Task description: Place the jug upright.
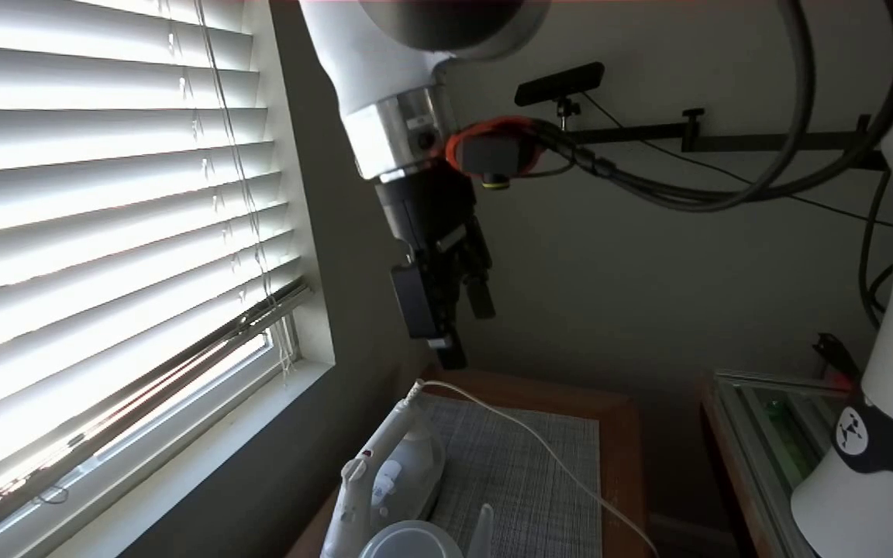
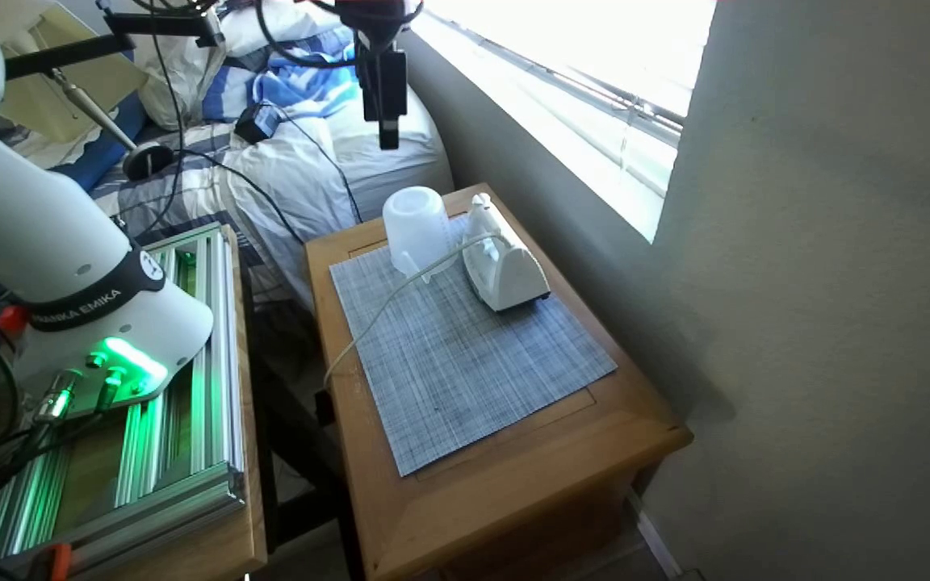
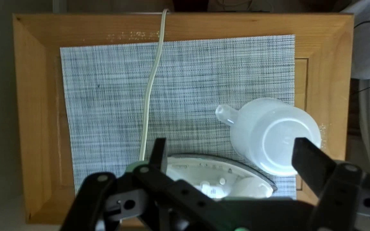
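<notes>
The jug [image 2: 418, 230] is translucent whitish plastic. It stands upside down on the placemat with its round base facing up. In the wrist view the jug [image 3: 262, 134] is at the right, with its handle pointing left. In an exterior view only its top [image 1: 412, 540] shows at the bottom edge. My gripper [image 3: 231, 141] is open and empty, its fingers wide apart. The gripper also shows in an exterior view [image 1: 467, 333], high above the table and apart from the jug. It shows at the top of an exterior view too [image 2: 388, 133]. The jug's rim is hidden underneath.
A white iron [image 2: 505, 262] stands close beside the jug. Its cord [image 2: 384, 307] runs across the grey placemat [image 2: 465, 379] and over the wooden table's edge [image 2: 376, 516]. A wall and window sill [image 1: 206, 465] border the table. A bed [image 2: 295, 177] lies beyond it.
</notes>
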Motion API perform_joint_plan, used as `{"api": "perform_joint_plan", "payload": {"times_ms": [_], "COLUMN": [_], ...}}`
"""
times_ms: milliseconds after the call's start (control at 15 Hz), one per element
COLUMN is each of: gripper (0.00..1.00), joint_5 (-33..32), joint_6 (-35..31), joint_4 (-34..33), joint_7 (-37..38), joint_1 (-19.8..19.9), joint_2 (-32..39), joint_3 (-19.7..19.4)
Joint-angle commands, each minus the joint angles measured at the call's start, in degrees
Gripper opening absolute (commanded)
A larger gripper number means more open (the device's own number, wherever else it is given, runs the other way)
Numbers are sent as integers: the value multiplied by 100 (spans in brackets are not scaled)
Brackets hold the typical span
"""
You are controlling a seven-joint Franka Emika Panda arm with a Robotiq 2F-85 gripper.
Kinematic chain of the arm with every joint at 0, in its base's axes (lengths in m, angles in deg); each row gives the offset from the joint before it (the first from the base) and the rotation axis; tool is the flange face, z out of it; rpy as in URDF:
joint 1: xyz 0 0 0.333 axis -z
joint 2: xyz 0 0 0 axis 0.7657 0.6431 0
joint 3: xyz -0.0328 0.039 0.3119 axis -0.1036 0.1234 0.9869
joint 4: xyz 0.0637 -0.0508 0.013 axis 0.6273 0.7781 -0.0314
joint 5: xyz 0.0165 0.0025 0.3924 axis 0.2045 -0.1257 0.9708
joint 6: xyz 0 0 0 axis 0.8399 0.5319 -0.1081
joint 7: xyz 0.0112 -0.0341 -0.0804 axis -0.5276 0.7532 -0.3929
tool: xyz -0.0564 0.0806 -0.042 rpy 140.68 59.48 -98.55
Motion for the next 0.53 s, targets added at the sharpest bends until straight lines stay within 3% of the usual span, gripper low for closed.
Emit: {"api": "perform_joint_plan", "payload": {"times_ms": [0,267,467], "gripper": [100,100,100], "joint_5": [329,911,1555], "joint_6": [-662,-1912,-2776], "joint_4": [649,1252,1150], "joint_7": [606,738,630], "joint_1": [82,45,-18], "joint_2": [143,528,1219], "joint_3": [-118,-208,-223]}}
